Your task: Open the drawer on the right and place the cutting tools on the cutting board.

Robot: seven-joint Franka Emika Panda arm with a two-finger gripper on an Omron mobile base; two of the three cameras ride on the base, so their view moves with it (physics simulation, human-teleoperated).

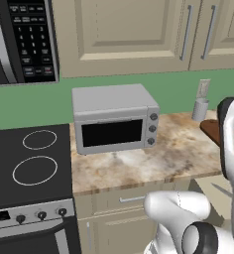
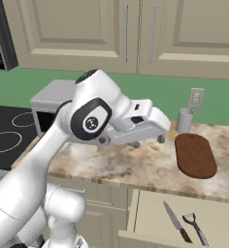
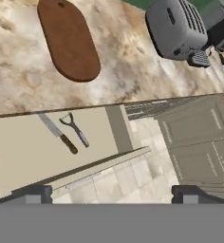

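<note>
Drawer [image 2: 184,218] beneath the marble-patterned desk [image 2: 136,167] stands pulled open, its pale floor carrying a knife [image 2: 174,222] with a thin silver blade and dark handle, and just beside it a peeler [image 2: 195,227]; the two lie close together without touching. On the desk above, a dark reddish-brown cutting board [image 2: 195,155] lies flat and bare, near a grey cup [image 2: 184,120] at the green wall. A silver toaster oven [image 1: 114,119] sits farther left, next to the black stovetop [image 1: 29,163]. The robot's hand [image 3: 112,192] hovers over the drawer's front edge, fingers spread wide and holding nothing.
</note>
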